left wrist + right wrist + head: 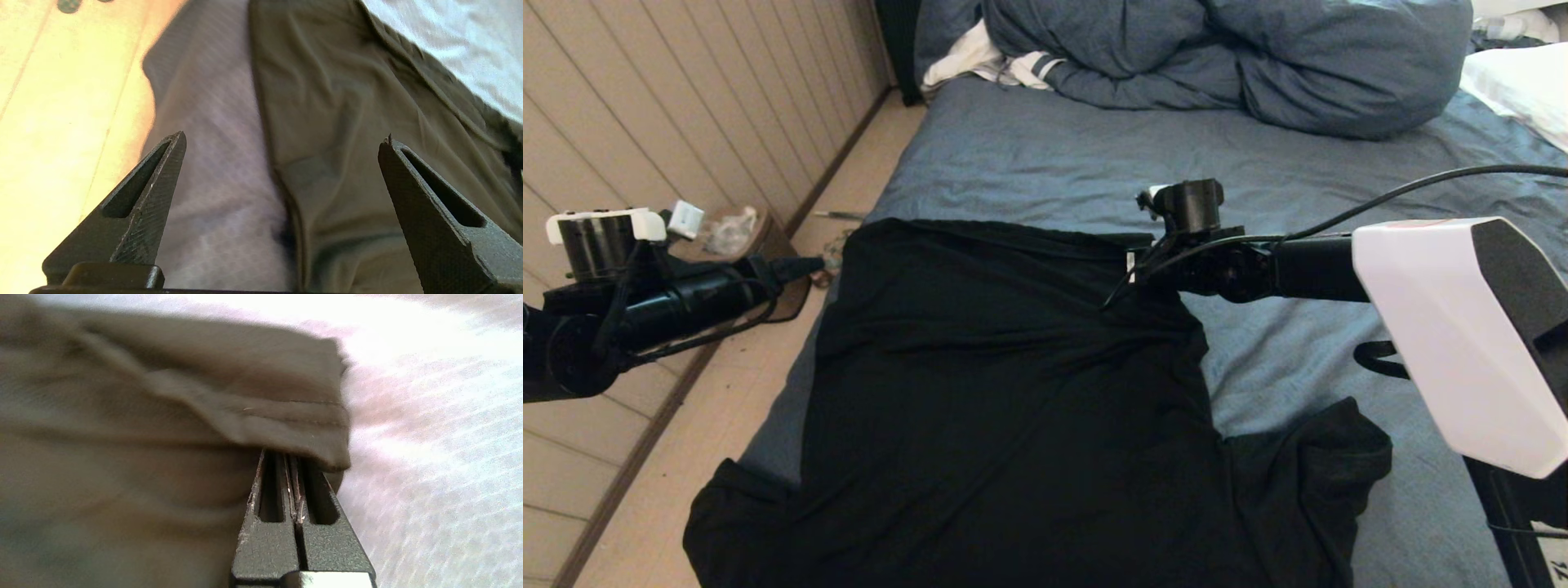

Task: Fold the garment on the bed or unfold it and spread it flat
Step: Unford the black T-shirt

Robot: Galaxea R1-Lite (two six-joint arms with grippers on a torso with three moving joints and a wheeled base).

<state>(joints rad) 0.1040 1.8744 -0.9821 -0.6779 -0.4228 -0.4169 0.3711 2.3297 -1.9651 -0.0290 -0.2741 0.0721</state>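
Observation:
The garment (1013, 392), a black T-shirt with its plain side up, lies spread on the bed (1054, 155), hem towards the far end and sleeves near me. My right gripper (1131, 273) is at the hem's far right corner. In the right wrist view its fingers (265, 522) are pressed together, shut on the garment, with their tips hidden under the folded hem (286, 420). My left gripper (809, 265) hovers beside the hem's far left corner at the bed's side. Its fingers (155, 183) stand wide apart over the shirt's edge (347, 102) and the sheet (212, 122), holding nothing.
A bunched blue-grey duvet (1217, 57) and a white striped cloth (980, 61) lie at the far end of the bed. A white pillow (1519, 82) sits at the far right. The wooden floor (727, 408), a small bin (743, 237) and the panelled wall are on the left.

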